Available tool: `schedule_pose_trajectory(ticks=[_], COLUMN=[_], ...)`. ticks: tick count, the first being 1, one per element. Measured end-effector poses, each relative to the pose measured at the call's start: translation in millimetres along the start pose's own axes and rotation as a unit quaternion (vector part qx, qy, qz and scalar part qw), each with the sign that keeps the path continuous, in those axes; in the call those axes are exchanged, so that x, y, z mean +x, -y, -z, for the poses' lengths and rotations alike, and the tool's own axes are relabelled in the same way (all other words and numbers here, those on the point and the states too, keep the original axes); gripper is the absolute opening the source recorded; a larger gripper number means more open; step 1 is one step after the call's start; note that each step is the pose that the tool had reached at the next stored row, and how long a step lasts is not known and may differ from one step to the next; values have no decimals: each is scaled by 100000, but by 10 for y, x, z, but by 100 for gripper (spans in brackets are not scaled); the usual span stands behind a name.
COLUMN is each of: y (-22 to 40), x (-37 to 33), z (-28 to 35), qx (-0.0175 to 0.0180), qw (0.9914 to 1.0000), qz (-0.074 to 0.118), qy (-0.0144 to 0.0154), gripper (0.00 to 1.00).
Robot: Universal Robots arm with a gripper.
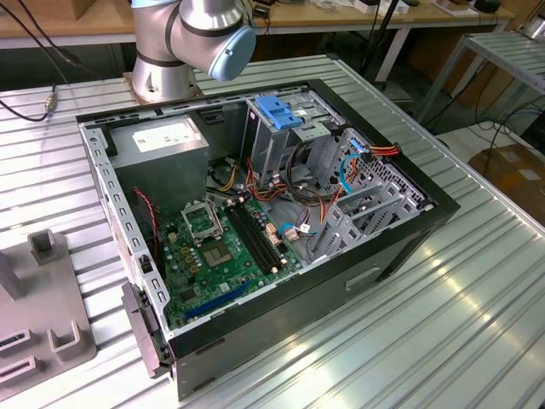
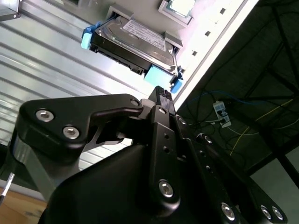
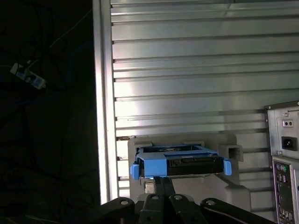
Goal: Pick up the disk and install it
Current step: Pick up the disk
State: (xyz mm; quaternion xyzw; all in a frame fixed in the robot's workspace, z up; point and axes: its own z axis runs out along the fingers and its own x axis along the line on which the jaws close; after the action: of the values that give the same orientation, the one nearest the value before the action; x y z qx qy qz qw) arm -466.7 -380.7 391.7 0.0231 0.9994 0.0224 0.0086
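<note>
The disk (image 2: 135,39) (image 3: 187,161) is a grey metal drive in a bright blue carrier with end tabs. It rests in a pale grey holder (image 3: 233,151) on the slatted metal table, near the table's edge. In both wrist views my gripper (image 2: 161,93) (image 3: 163,179) hovers just short of the disk's blue end tab without touching it. Its black fingers are shut together with nothing between them. The open computer case (image 1: 383,256) lies on its side in the exterior view, with the green mainboard (image 1: 221,247) exposed.
Inside the case a tall metal drive cage carries a fixed blue bracket (image 1: 277,111), with a tilted grey metal cage (image 1: 358,213) and loose cables beside it. A grey fixture (image 1: 51,315) sits at the exterior view's left. The table edge (image 3: 100,116) drops to dark floor.
</note>
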Motion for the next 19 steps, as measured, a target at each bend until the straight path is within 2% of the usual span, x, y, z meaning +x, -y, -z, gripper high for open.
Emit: schedule_pose_trajectory(ticks=[2, 6, 10, 14, 16, 19], y=[0, 0, 0, 0, 0, 0], x=[0, -1, -1, -1, 0, 0], z=[0, 0, 1, 0, 0, 0], qx=[-28, -64, -101, -156, -189, -224], qw=[99986, 99923, 99797, 99541, 99305, 99005], qz=[1689, 3907, 6357, 9559, 11755, 14057], qy=[-80, -181, -293, -433, -537, -642], gripper=[10, 10, 10, 10, 10, 10])
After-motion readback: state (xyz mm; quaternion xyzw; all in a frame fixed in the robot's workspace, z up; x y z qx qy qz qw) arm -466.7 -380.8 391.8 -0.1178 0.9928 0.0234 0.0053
